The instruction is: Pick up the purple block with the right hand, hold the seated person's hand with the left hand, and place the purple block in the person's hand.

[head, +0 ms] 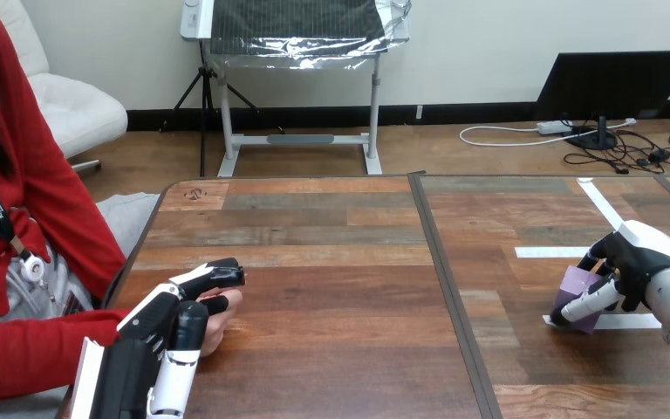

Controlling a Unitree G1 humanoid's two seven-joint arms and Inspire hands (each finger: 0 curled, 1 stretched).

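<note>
A: Where do we stand with the purple block (572, 285)?

B: It's far over on the right of the table (340, 262), at the white tape strip (632, 321). Our right hand (635, 258) is wrapped around it, with one finger across its front face. We can't tell whether it has left the wood yet.

A: And our other side?

B: Our left hand (170, 323) is raised at the left edge, fingers curled round the person's hand (227, 325), thumb out above it.

A: How do we expect the block to behave?

B: It looks to us like a small, rigid, light piece with flat faces and hard corners. It shouldn't crush, but smooth sides could slide against our fingers.

A: So where do we grip?

B: On two opposite flat faces, near the middle, not on a corner, where it could twist out. We think modest pressure will do. We'd also leave the underside free, so it can settle flat into the person's palm.
</note>
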